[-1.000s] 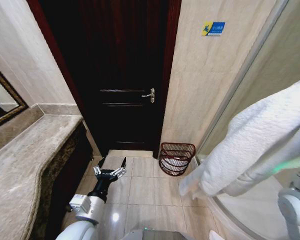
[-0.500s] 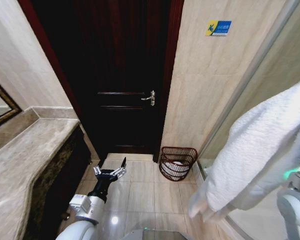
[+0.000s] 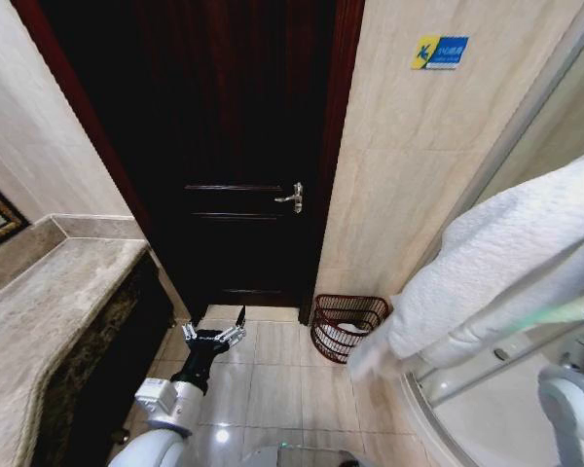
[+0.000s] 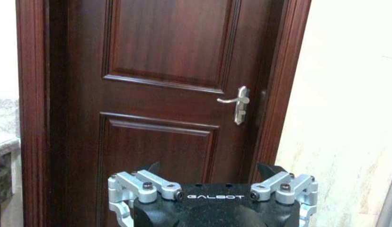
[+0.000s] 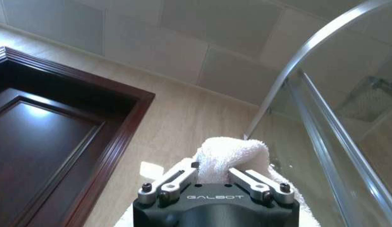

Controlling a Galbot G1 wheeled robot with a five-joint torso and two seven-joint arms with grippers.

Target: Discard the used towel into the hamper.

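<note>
Left gripper (image 3: 214, 336) low at lower left of the head view, above the floor tiles (image 3: 273, 375), fingers spread apart, nothing between them. Same gripper (image 4: 212, 169) at the bottom edge of the left wrist view, pointed at the door (image 4: 164, 94).

Right gripper (image 5: 212, 177) at the bottom centre of the right wrist view, fingers clamped on a fold of white towel (image 5: 231, 153). In the head view, towel (image 3: 496, 272) draped across the right side of the frame, lower corner hanging just in front of the hamper's right rim.

Hamper (image 3: 343, 326) on the floor at lower centre-right, in the corner between door frame and tiled wall (image 3: 409, 175), something white inside. Glass shower screen (image 5: 322, 118) to the right of the towel.

Counter (image 3: 49, 311) along the left edge. Dark door (image 3: 234, 146) farthest back, centre, shut, metal handle (image 3: 292, 197) at its right side. Blue sign (image 3: 439, 52) on the wall, upper right.
</note>
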